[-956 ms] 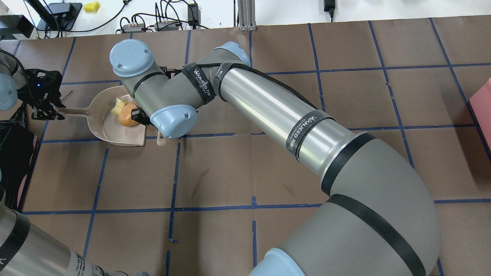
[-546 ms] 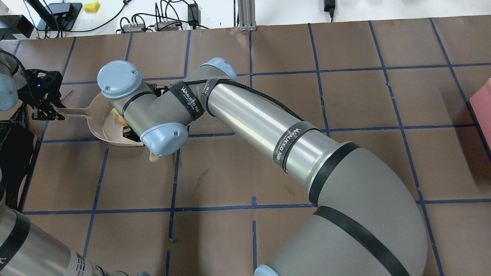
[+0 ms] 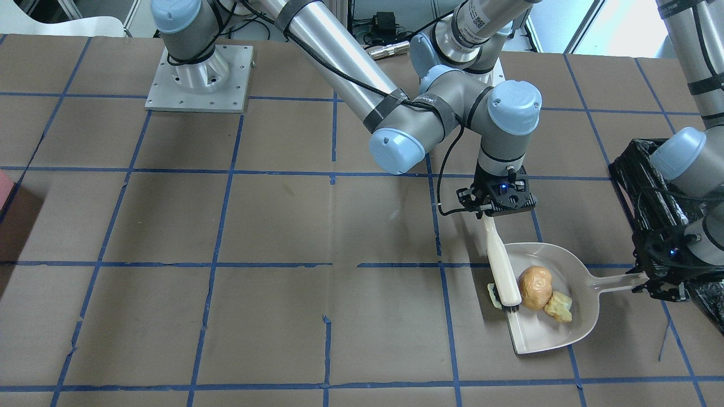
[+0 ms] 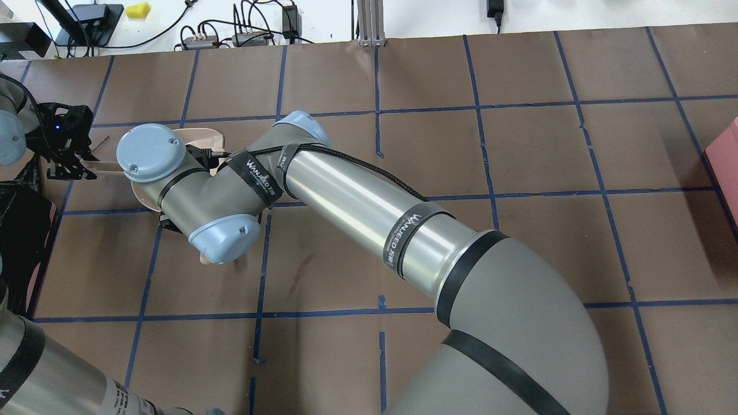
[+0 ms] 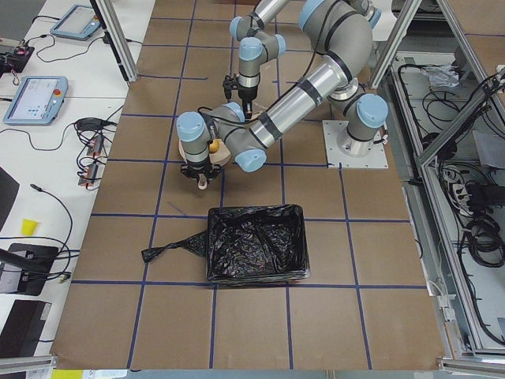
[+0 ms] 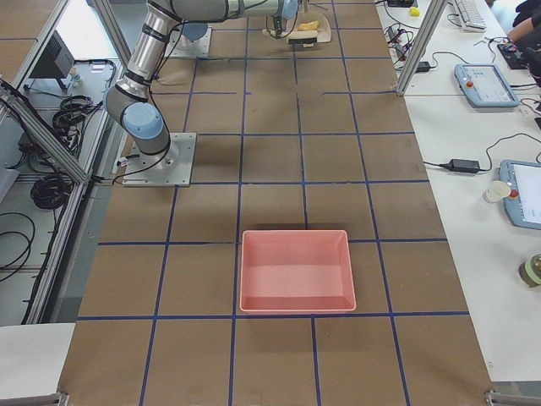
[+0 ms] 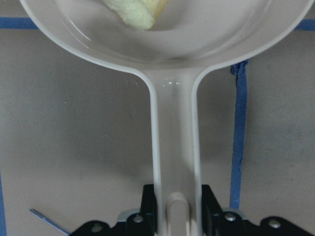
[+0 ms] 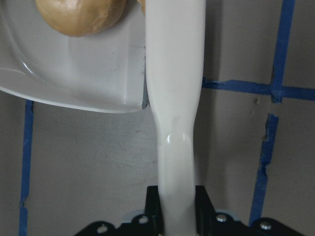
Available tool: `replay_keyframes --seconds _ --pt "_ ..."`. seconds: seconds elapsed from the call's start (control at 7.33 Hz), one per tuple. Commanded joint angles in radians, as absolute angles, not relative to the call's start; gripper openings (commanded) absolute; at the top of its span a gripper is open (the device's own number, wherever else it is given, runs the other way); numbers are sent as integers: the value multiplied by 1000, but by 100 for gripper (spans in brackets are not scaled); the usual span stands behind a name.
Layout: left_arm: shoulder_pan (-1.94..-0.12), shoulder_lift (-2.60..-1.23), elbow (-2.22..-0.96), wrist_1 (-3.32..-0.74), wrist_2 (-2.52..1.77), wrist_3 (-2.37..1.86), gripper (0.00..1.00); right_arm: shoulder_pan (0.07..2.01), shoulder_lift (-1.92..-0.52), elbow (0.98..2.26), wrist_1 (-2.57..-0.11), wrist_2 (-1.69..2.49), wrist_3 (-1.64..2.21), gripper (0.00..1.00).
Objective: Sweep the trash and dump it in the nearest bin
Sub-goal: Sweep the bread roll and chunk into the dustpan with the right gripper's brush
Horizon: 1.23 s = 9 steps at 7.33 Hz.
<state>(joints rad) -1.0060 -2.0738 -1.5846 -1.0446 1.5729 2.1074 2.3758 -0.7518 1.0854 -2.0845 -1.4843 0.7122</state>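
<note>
Across the table, in the front-facing view, the lump [image 3: 535,287] and a yellow scrap [image 3: 559,307] are seen inside the dustpan [image 3: 571,333]. A pale scrap [image 3: 492,295] lies just outside its lip, beside the brush [image 3: 503,265]. From the left end, the bin [image 5: 256,245] is seen nearby, and dumping is judged not yet done. At the wrists, the left gripper [image 7: 177,206] is clamped on the dustpan's handle and the right gripper [image 8: 176,201] on the brush's handle.
</note>
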Motion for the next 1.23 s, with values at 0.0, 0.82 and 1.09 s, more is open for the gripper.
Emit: replay_keyframes --seconds 0.0,0.82,1.09 --pt "-1006 -2072 -1586 -1045 1572 2106 4 2391 -724 1008 -2089 -1430 803 17" --pt "-1003 -2071 -1614 -1039 1540 2114 4 2373 -797 982 -2001 -1376 905 17" --pt "-996 -2071 -1618 -1046 1493 2114 4 2344 -825 1003 -1965 -1406 829 17"
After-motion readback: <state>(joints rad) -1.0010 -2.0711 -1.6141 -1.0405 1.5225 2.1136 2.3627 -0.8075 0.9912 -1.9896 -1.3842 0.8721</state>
